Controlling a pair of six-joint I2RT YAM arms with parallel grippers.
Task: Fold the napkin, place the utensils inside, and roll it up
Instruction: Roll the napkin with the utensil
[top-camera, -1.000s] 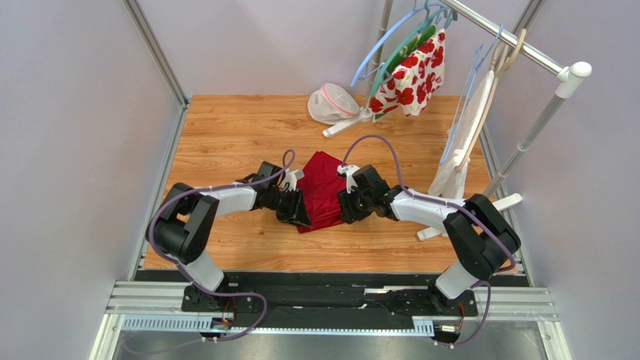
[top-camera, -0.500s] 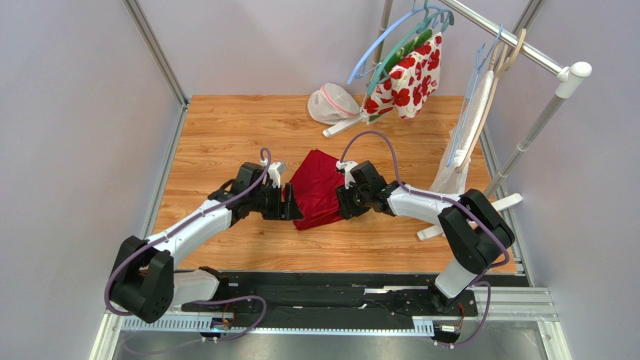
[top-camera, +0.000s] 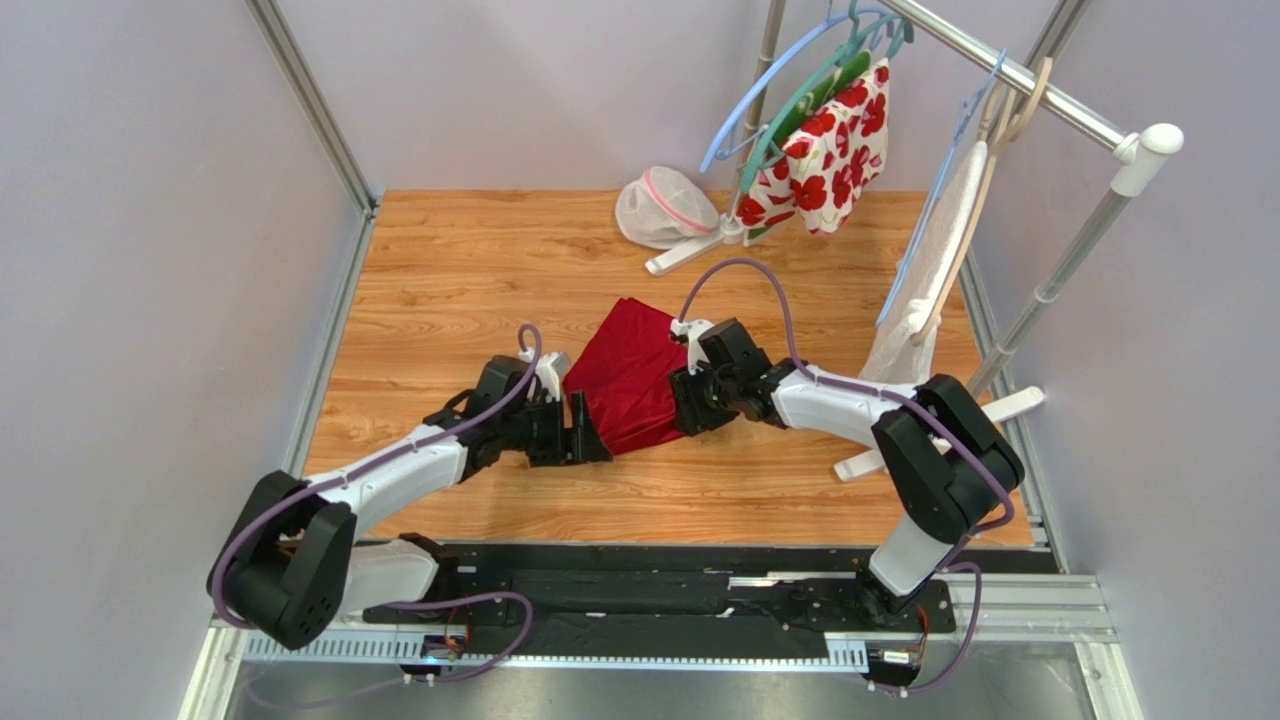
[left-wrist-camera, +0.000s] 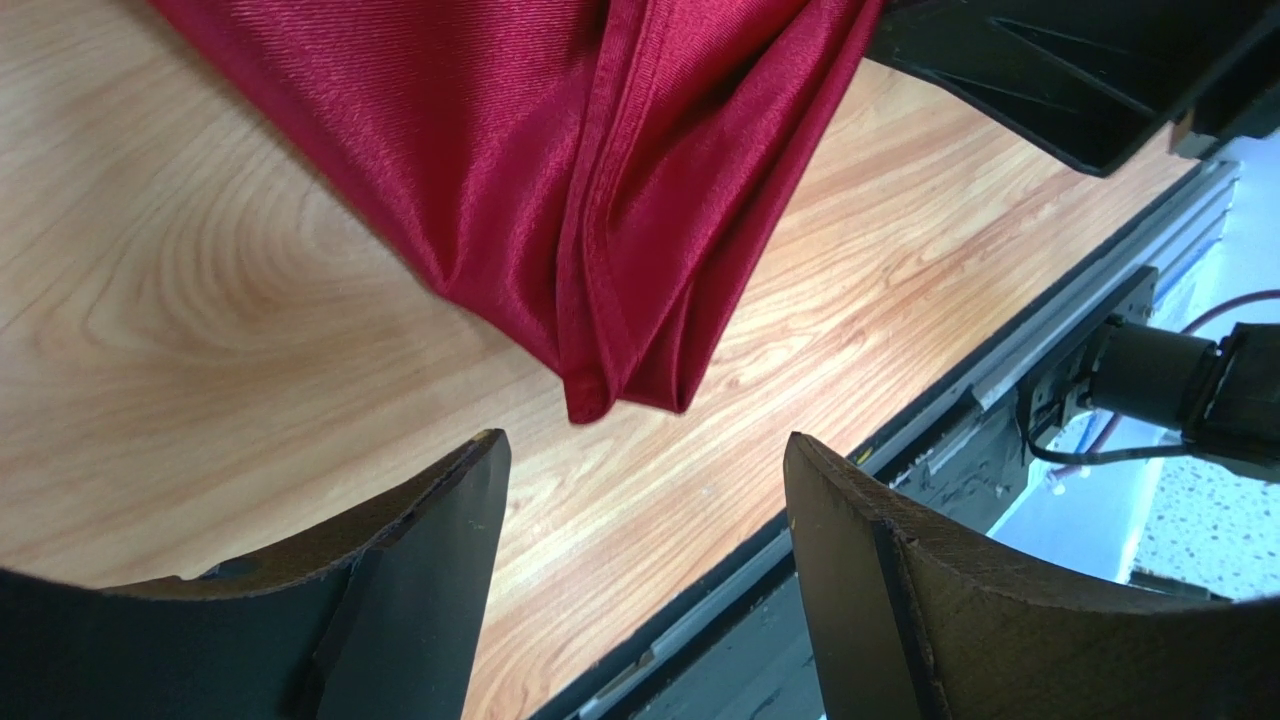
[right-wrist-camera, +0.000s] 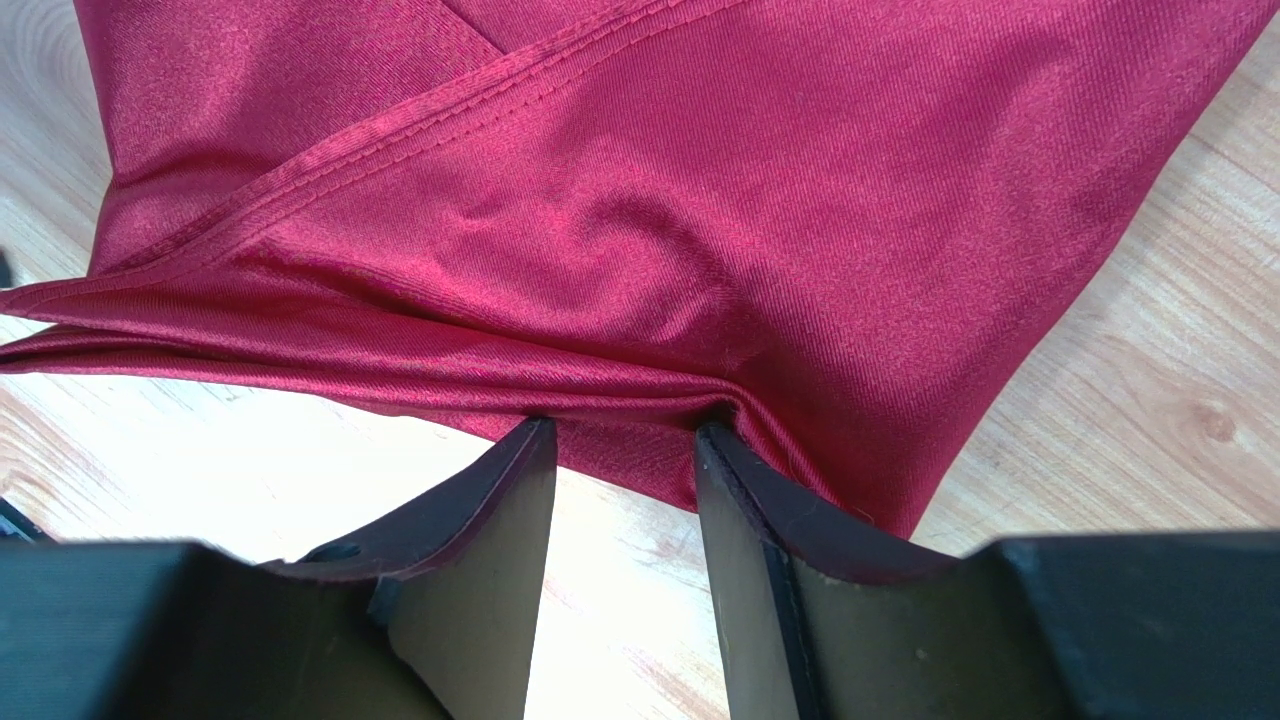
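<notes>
The dark red napkin lies bunched in loose folds in the middle of the wooden table. My left gripper is open and empty, just off the napkin's near-left corner; in the left wrist view that pointed corner sits beyond the spread fingertips without touching them. My right gripper is at the napkin's right edge. In the right wrist view its jaws stand partly apart with the tips pushed against a thick fold of napkin, and table shows between them. No utensil is in view.
A clothes rack stands at the back right with hangers, a white cloth with red flowers and a white towel. Its white foot reaches onto the table. A mesh bag lies at the back. A black rail runs along the near edge.
My left gripper has let go of the napkin's near-left corner and drawn back toward the front left. The right gripper has stayed at the napkin's right edge.
</notes>
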